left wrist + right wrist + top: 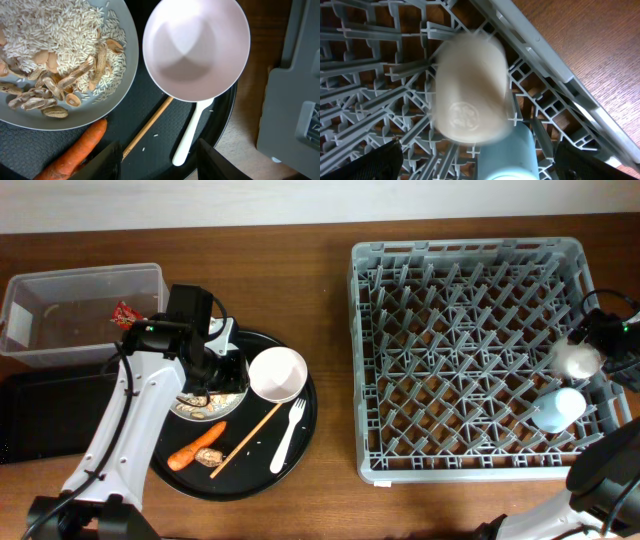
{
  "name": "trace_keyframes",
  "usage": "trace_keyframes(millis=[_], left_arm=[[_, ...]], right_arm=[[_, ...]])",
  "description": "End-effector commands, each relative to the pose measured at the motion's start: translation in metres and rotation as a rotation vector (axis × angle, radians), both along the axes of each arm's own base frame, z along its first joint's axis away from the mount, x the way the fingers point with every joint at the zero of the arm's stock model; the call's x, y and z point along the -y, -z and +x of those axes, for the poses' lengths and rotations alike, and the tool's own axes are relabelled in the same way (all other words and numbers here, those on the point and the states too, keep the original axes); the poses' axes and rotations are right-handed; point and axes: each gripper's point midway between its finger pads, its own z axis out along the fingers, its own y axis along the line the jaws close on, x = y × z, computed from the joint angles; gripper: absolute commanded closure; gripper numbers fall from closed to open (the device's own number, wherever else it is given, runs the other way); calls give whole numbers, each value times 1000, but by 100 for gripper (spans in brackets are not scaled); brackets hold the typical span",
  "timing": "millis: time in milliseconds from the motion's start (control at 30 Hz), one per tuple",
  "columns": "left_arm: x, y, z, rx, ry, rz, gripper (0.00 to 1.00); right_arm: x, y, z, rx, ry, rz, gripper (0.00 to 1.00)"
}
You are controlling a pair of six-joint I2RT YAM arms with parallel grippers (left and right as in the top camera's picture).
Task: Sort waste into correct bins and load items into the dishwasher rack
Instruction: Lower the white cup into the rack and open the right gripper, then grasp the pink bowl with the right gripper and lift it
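My left gripper [213, 368] [160, 162] is open above the round black tray, over the white plate [190, 406] [65, 107] of rice and beige food scraps [50, 87]. By it lie the white bowl [278, 373] [196, 47], white fork [290, 430] [190, 135], wooden stick [245, 440] [147, 127] and carrot [195, 448] [75, 152]. My right gripper [600, 332] [480, 167] is open over the grey rack [470, 460] [365, 75]. Below it are the cream cup [577, 360] [470, 90], blurred, and the light-blue cup [557, 408] [507, 152]. The paper wad is out of view.
The clear tub [60, 290] stands at the back left with the red wrapper [125, 311] inside. The flat black tray [50, 420] lies in front of it. The round black tray [260, 480] [220, 115] sits between these and the rack.
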Motion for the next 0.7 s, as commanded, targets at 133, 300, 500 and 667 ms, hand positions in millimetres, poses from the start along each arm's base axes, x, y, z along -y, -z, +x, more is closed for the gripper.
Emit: trace_keyframes(millis=[133,300,500,667], left_arm=[[-2,0,0,2,11,9,53],[-2,0,0,1,11,10,48],[-37,5,-6,-39,-109,143,37],[-109,7,-18,-125,-449,129,25]], right_arm=[[-5,-2,8,32,-6,34,1],[-64,-14,33,165,-252,217,1],[-269,-60,60,266,-878,204,2],[-437,-50,45,300,-1231,86,1]])
